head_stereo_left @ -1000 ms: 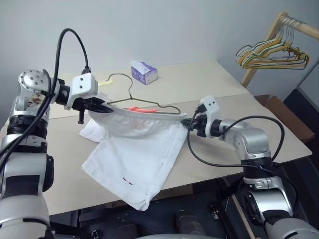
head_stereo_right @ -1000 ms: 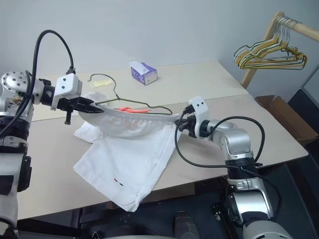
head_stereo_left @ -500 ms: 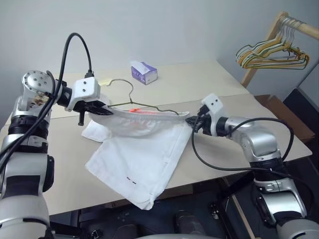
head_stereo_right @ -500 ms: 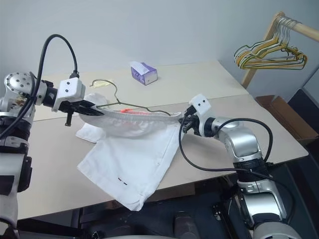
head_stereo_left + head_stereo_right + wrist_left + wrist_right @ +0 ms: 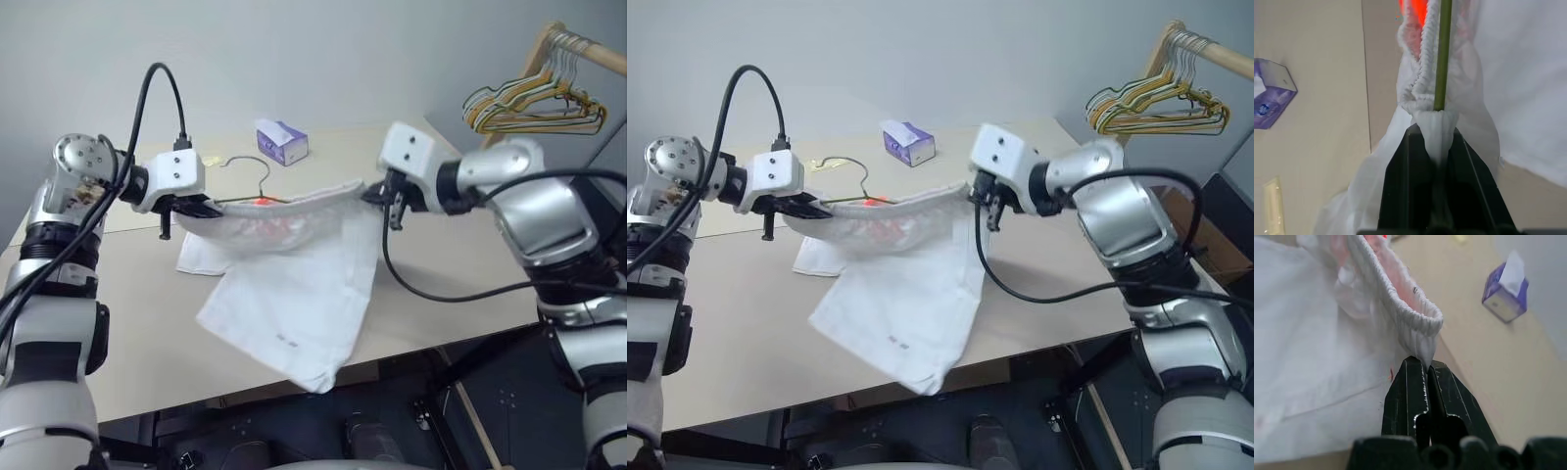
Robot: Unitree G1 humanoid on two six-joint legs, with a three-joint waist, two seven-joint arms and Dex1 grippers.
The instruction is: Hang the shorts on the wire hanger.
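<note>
The shorts point(image 5: 294, 284) hide most of the wire hanger point(image 5: 257, 176).

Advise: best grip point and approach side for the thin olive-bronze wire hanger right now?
Probably the small hook of the thin olive-bronze wire hanger, approached from above on the far side. It stands clear above the stretched waistband of the white cloth shorts, which hides the lower wire. Both ends are taken: the left gripper and right gripper are each clamped on the waistband.
</note>
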